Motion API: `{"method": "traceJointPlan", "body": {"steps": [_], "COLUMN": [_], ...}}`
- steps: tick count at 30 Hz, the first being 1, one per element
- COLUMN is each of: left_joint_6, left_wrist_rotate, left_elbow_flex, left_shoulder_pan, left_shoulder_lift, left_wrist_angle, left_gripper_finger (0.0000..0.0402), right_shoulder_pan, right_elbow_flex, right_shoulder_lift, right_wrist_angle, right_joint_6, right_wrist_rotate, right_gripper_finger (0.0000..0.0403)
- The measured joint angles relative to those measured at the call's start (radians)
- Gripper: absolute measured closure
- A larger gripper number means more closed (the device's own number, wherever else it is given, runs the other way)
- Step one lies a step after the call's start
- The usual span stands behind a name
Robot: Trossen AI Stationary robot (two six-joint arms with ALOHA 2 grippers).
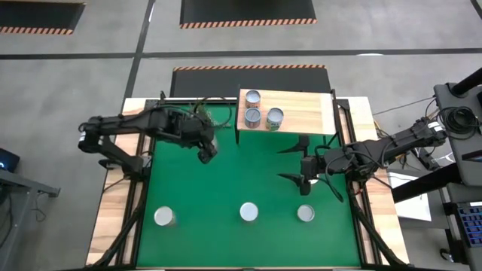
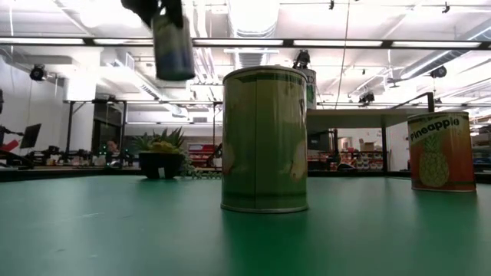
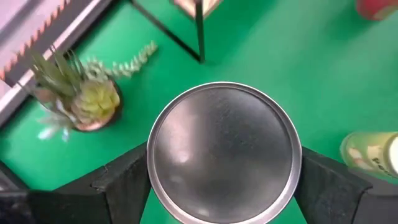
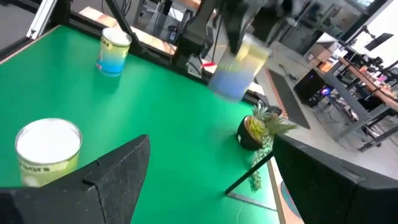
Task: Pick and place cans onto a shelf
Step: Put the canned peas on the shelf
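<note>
Your shelf (image 1: 301,113), upper centre of the high view, carried three cans (image 1: 253,116) standing upright, tops up. Your left gripper (image 3: 224,180) pinched a fourth can (image 3: 224,152) by its sides, aloft left of the shelf, long axis vertical. Your right gripper (image 1: 307,175) waited mid-right, jaws spread, holding nothing

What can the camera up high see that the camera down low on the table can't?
Only the high view shows three cans on top of the shelf, and the right gripper open and empty. Only the low view shows a can's pineapple label and the room behind. Both show the left gripper holding a can in the air, and the potted plant.
</note>
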Motion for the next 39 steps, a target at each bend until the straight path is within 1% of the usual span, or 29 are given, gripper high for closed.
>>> {"method": "traceJointPlan", "body": {"steps": [3, 6, 9, 12, 16, 20, 22, 28, 32, 36, 39], "left_joint_6": [0.022, 0.041, 0.078, 0.133, 0.203, 0.310, 0.362, 0.541, 0.659, 0.775, 0.816], "left_wrist_rotate": [-0.027, -0.067, -0.082, -0.083, -0.084, -0.090, -0.090, -0.090, -0.090, -0.088, -0.087], "left_elbow_flex": [0.156, 0.279, 0.371, 0.434, 0.469, 0.487, 0.501, 0.562, 0.582, 0.580, 0.584], "left_shoulder_pan": [-0.016, -0.033, -0.042, -0.046, -0.045, -0.047, -0.048, -0.047, -0.046, -0.037, -0.015], "left_shoulder_lift": [0.062, 0.111, 0.152, 0.193, 0.234, 0.263, 0.278, 0.321, 0.348, 0.376, 0.402], "left_wrist_angle": [-0.093, -0.152, -0.153, -0.136, -0.100, 0.007, 0.072, 0.210, 0.304, 0.389, 0.427], "left_gripper_finger": [0.0093, 0.0093, 0.0093, 0.0093, 0.0093, 0.0093, 0.0093, 0.0093, 0.0093, 0.0092, 0.0092], "right_shoulder_pan": [0.000, 0.000, 0.000, 0.000, 0.000, 0.000, 0.000, 0.000, 0.000, 0.000, 0.000], "right_elbow_flex": [-0.009, -0.030, -0.058, -0.085, -0.102, -0.111, -0.117, -0.120, -0.136, -0.159, -0.180], "right_shoulder_lift": [-0.019, -0.050, -0.095, -0.151, -0.201, -0.217, -0.219, -0.239, -0.269, -0.321, -0.371], "right_wrist_angle": [-0.016, -0.015, -0.015, -0.014, 0.013, 0.017, 0.017, 0.017, 0.015, 0.005, 0.008], "right_joint_6": [0.004, 0.005, 0.005, 0.017, 0.041, 0.021, 0.009, 0.011, 0.019, 0.031, 0.033], "right_wrist_rotate": [0.000, 0.000, -0.001, -0.001, -0.027, -0.143, -0.168, -0.167, -0.166, -0.166, -0.166], "right_gripper_finger": [0.0077, 0.0077, 0.0077, 0.0077, 0.0077, 0.0077, 0.0077, 0.0077, 0.0077, 0.0077, 0.0077]}}
